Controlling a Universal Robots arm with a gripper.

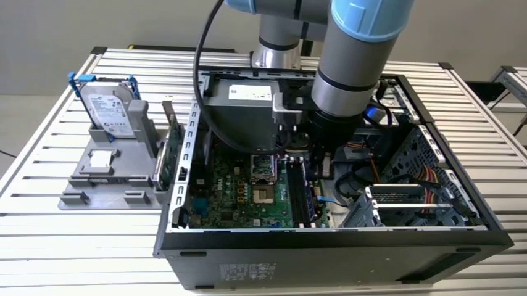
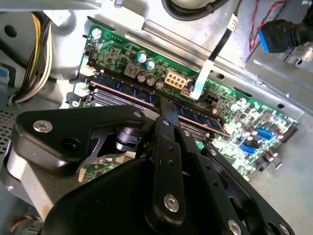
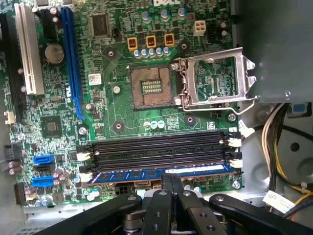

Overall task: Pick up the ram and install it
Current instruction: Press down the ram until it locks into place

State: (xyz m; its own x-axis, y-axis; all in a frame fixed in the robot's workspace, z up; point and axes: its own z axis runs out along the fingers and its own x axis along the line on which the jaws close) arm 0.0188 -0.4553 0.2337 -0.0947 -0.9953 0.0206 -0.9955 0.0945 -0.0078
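Over on the exterior view's left, on the slatted metal counter (image 1: 49, 246): grey plastic fixture stand (image 1: 111, 169), holding a silver hard drive with blue rails (image 1: 107, 108) upright. Just beside it, at the case's edge, a green expansion card (image 1: 171, 161) standing on edge. Moving right, into the open black computer case (image 1: 329, 259): green motherboard (image 1: 239, 194) lying flat, empty processor socket (image 3: 152, 88) with its silver retention frame (image 3: 215, 81) flipped open in the first wrist view. Further right, the arm's black jaws, the gripper (image 1: 317, 161), down inside the case, right above the memory slots.

And there, the long narrow dark blue circuit stick, the ram (image 3: 161, 174), lying in the outermost slot, the one nearest the gripper (image 3: 172, 188) in the first wrist view, beside three empty black slots (image 3: 156, 147). Same stick (image 2: 195, 117) seen running across the board's edge in the second wrist view. Jaws drawn together, tips (image 2: 165, 110) right at the stick's top edge; clamped on it or merely touching, cannot tell.
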